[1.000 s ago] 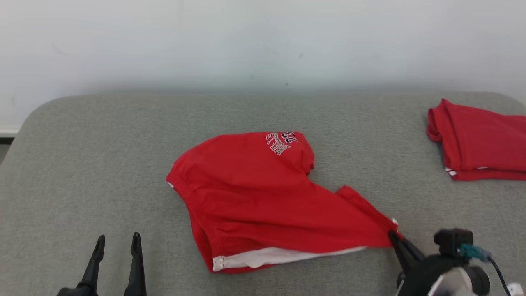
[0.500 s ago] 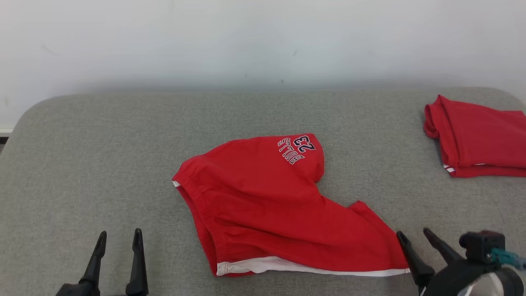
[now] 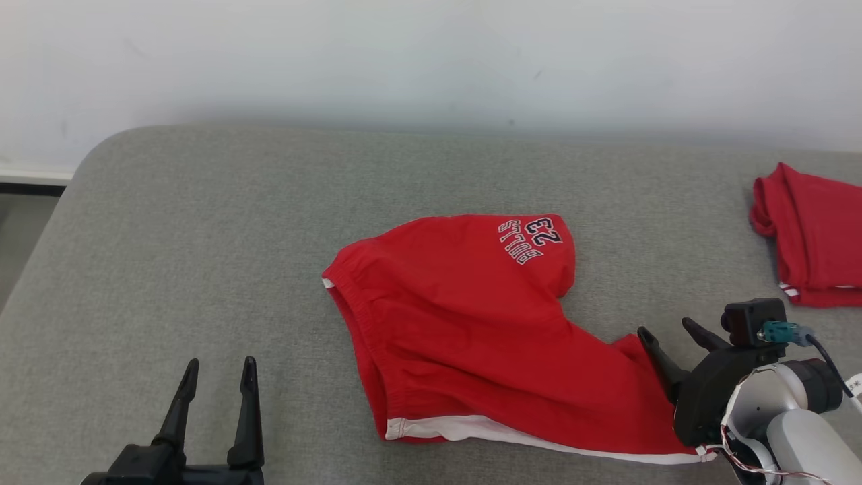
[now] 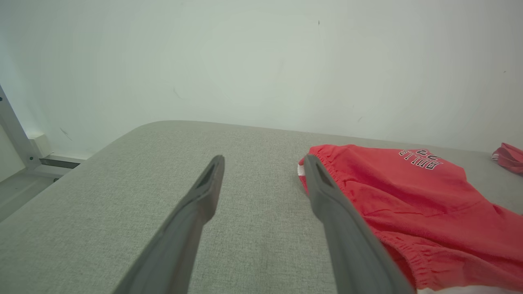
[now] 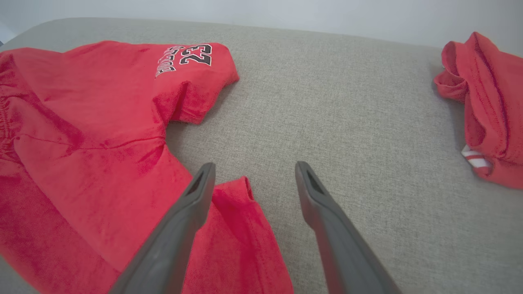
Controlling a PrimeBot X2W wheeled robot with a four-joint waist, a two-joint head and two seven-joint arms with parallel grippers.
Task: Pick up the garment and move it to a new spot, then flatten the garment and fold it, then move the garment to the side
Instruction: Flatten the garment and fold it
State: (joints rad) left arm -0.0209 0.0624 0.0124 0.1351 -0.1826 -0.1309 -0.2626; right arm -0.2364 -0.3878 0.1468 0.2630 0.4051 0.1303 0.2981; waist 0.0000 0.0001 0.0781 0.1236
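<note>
One grey desk [image 3: 202, 222] under everything. Mid-desk, red shorts [image 3: 471, 323] lying rumpled, waistband [image 3: 350, 316] to the left, long axis slanting from there toward the near right. Folded red pile [image 3: 815, 236] at the far right, well apart. Right gripper [image 3: 665, 327] spread wide, empty, poised just over the nearer leg hem [image 5: 237, 204]: clearly the closer arm. Left gripper [image 3: 221, 362] likewise spread, empty, short of the waistband.

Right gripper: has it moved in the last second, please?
Yes: the right gripper opened off the red shorts and rose up the head view relative to the folded garment.
</note>
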